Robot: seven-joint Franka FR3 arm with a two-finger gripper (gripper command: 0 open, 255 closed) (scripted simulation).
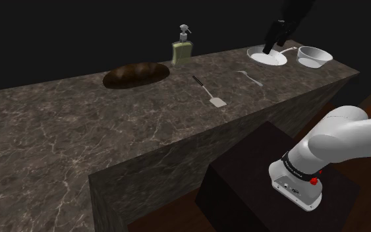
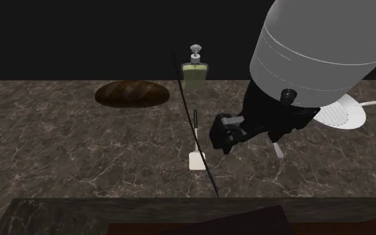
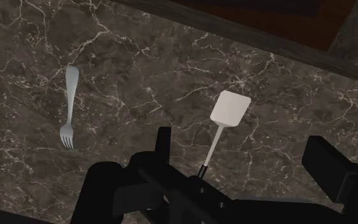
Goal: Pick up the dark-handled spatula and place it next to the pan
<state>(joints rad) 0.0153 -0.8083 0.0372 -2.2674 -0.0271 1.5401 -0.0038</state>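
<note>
While the spatula [image 3: 227, 114] lies flat on the counter [image 3: 139, 70], well apart from the pan [image 2: 353, 117], the gripper [image 3: 244, 149] hangs to one side of it with 2 fingers spread, touching nothing. We judge this prepares the grasp.

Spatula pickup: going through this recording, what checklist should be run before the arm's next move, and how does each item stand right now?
1. Pincer open: ok, its fingers stand apart.
2. Spatula free to take: ok, it lies flat on the counter and nothing touches it.
3. Spatula lined up with the pincer: not ok, the pincer hangs to one side of it.
4. Pincer low enough to close: not ok, it seems to hang well above the counter.
5. Fork out of the way: ok, it lies apart from the spatula.
6. Pan in place as the target: ok, it sits on the counter.
</note>
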